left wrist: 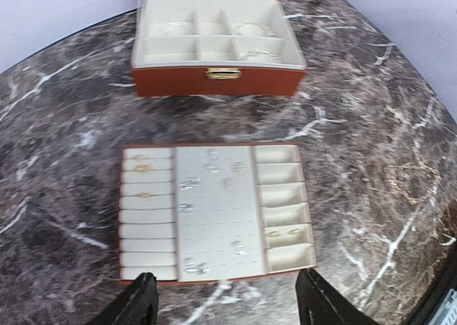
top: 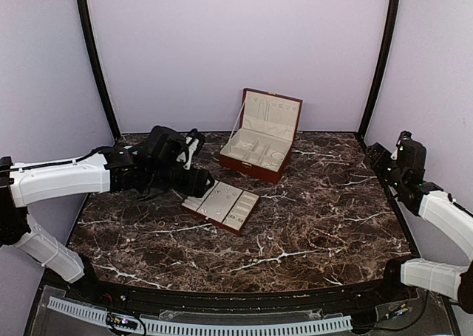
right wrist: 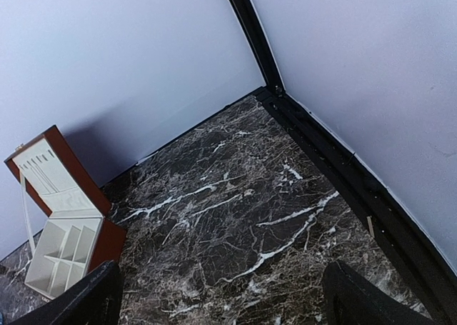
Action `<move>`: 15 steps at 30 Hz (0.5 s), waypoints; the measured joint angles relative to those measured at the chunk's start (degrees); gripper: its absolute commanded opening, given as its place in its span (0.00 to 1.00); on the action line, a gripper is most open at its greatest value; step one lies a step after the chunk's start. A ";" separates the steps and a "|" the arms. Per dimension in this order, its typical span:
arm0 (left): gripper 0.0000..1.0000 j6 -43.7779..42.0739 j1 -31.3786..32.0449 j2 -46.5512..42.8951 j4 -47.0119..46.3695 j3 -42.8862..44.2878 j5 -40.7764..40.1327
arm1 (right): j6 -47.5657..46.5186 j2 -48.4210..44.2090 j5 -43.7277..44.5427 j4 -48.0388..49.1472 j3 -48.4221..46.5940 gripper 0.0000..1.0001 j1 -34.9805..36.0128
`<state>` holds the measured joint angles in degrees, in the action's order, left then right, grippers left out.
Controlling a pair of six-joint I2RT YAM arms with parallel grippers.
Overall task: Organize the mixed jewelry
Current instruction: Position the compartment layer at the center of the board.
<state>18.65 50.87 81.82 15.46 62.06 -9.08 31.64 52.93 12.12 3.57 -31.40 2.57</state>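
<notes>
Left gripper (left wrist: 227, 300): your two black fingers stand apart with nothing between them. It sits close to one edge of the tray (left wrist: 121, 218) and points across it.
Right gripper (right wrist: 221, 303): your fingers are spread wide and hold nothing. It waits by the right wall, well apart from the tray and the box (top: 259, 133).
Jewelry (left wrist: 189, 184): tiny shiny bits lie in the tray. There are gold ones in the thin slots on one side, silver ones on the flat middle pad, and a few gold ones in a square pocket. Some small bits seem to lie in the open box too, but they are too small for you to be sure.
What could go wrong: the bits are very small and sit close together, so your fingers may bump a neighbor or pinch two at once. A push on the rim may slide the light tray. A dropped bit may be hard to spot on the busy stone.
Table (top: 318, 225): dark brown stone look with white veins, smooth and flat.
Room: plain pale purple walls (top: 236, 40), with black posts (top: 96, 63) at the corners
</notes>
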 measured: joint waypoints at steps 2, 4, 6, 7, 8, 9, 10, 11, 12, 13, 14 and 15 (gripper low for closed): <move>0.67 -1.70 -4.96 -2.14 2.32 -0.98 0.70 | -0.09 0.02 -0.76 -0.09 -0.09 0.98 0.00; 0.63 -3.43 -9.84 -3.78 4.94 -1.73 1.40 | -0.09 0.02 -1.27 -0.13 -0.22 0.98 0.00; 0.57 -4.90 -13.49 -4.72 6.71 -2.38 2.40 | -0.09 0.02 -1.73 -0.17 -0.22 0.98 0.00; 0.52 -5.35 -15.32 -5.07 7.50 -2.84 2.91 | -0.07 0.02 -1.90 -0.20 -0.24 0.98 0.00; 0.51 -5.92 -16.90 -5.33 8.11 -3.43 3.61 | -0.07 0.02 -2.03 -0.20 -0.22 0.98 0.00; 0.48 -6.23 -18.45 -5.53 8.50 -4.22 4.28 | -0.07 0.02 -2.08 -0.17 -0.24 0.98 0.00; 0.47 -6.43 -19.52 -5.68 8.68 -4.96 4.94 | -0.07 0.02 -2.12 -0.20 -0.24 0.98 0.00; 0.47 -6.56 -20.70 -5.77 8.68 -6.01 5.42 | -0.07 0.02 -2.16 -0.20 -0.24 0.98 0.00; 0.46 -6.71 -21.55 -5.81 8.72 -7.04 5.86 | -0.07 0.02 -2.21 -0.20 -0.24 0.98 0.00; 0.46 -6.75 -22.03 -5.81 8.63 -8.07 6.19 | -0.07 0.02 -2.27 -0.20 -0.24 0.98 0.00; 0.45 -6.88 -22.29 -5.81 8.59 -9.20 6.62 | -0.07 0.02 -2.29 -0.20 -0.24 0.98 0.00; 0.44 -7.02 -22.32 -5.79 8.59 -10.29 6.95 | -0.07 0.04 -2.29 -0.17 -0.24 0.98 0.00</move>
<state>11.64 28.56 76.03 24.05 51.77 -2.13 31.57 52.97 9.82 3.40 -31.64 2.57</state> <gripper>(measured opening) 0.462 0.981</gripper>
